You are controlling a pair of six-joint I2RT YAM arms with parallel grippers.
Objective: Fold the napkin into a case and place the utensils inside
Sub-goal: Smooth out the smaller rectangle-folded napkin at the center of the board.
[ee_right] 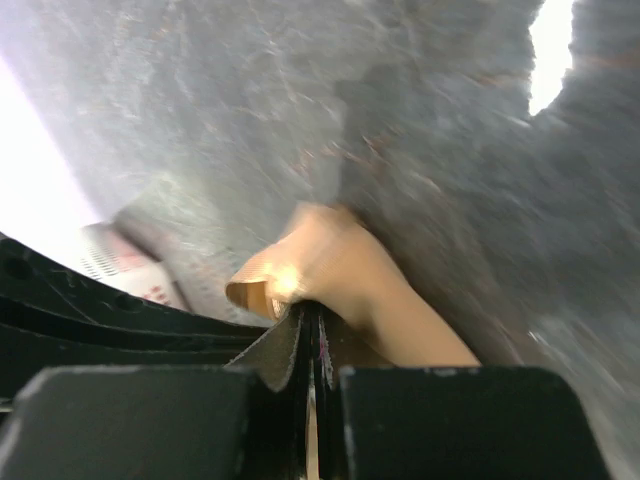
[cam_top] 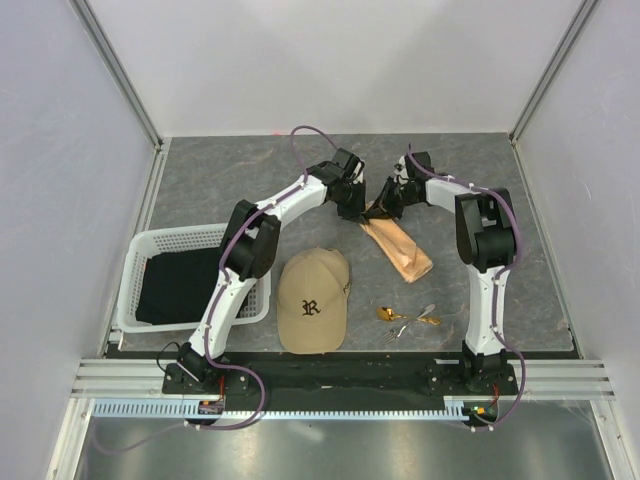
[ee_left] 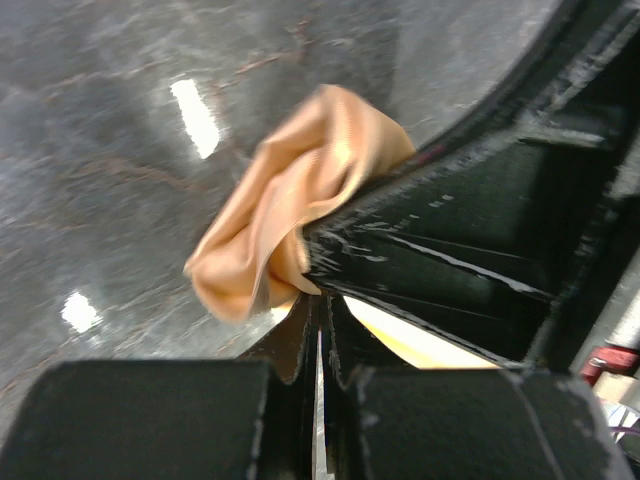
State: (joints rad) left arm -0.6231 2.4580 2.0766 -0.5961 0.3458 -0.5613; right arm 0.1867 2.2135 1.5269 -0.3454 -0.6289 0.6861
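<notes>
The peach-orange napkin [cam_top: 398, 246] hangs as a long narrow strip, its far end lifted between both grippers and its near end resting on the table. My left gripper [cam_top: 362, 213] is shut on one top corner of the napkin [ee_left: 290, 215]. My right gripper [cam_top: 385, 207] is shut on the other top corner of the napkin [ee_right: 340, 270], close beside the left one. The utensils [cam_top: 408, 317], a gold spoon and silvery pieces, lie on the table near the right arm's base.
A tan baseball cap [cam_top: 313, 300] sits at the front middle of the grey table [cam_top: 240, 170]. A white basket [cam_top: 136, 280] holding a black cloth [cam_top: 178, 285] stands at the left. Walls close in the table's sides and back.
</notes>
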